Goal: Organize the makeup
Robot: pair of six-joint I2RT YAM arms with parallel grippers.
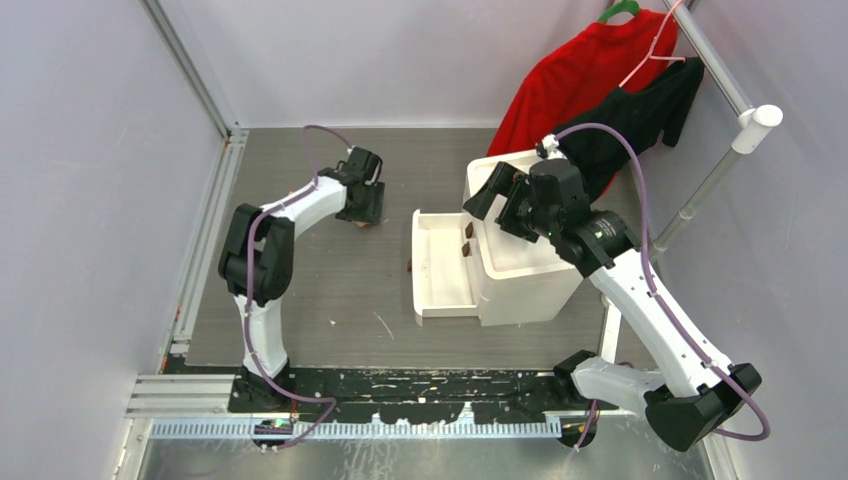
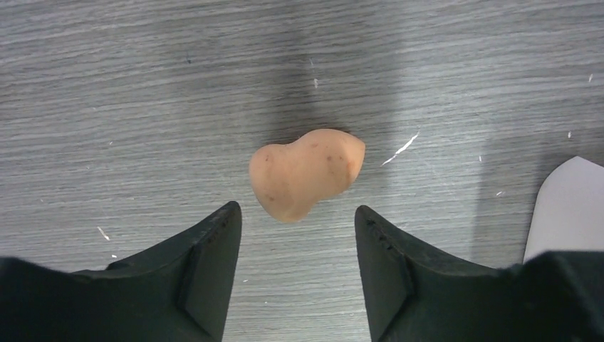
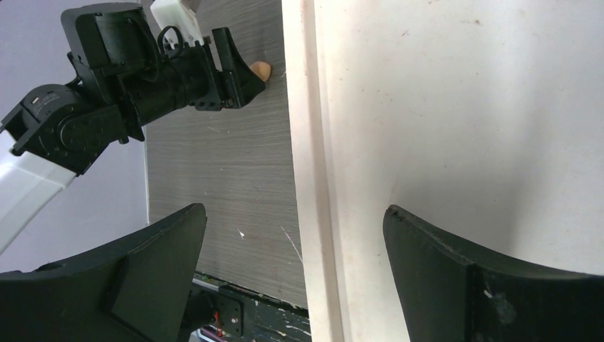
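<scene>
An orange sponge (image 2: 306,173) lies on the grey table. My left gripper (image 2: 295,222) is open, just short of it, with one finger on each side of its near tip. The top view shows that gripper (image 1: 366,212) low over the sponge (image 1: 369,225), left of the white drawer unit (image 1: 530,270). My right gripper (image 3: 293,211) is open and empty above the unit's top (image 3: 456,128). In the top view it (image 1: 497,205) hovers over the unit's left part. Two small dark brown handles (image 1: 467,240) sit on the unit's front, above the open drawer (image 1: 440,290). Another orange piece shows partly behind my left arm.
Red and black clothes (image 1: 590,90) hang on a rack at the back right, behind the unit. A small dark handle sits on the drawer's left wall. The drawer's corner (image 2: 570,206) shows to the right of my left gripper.
</scene>
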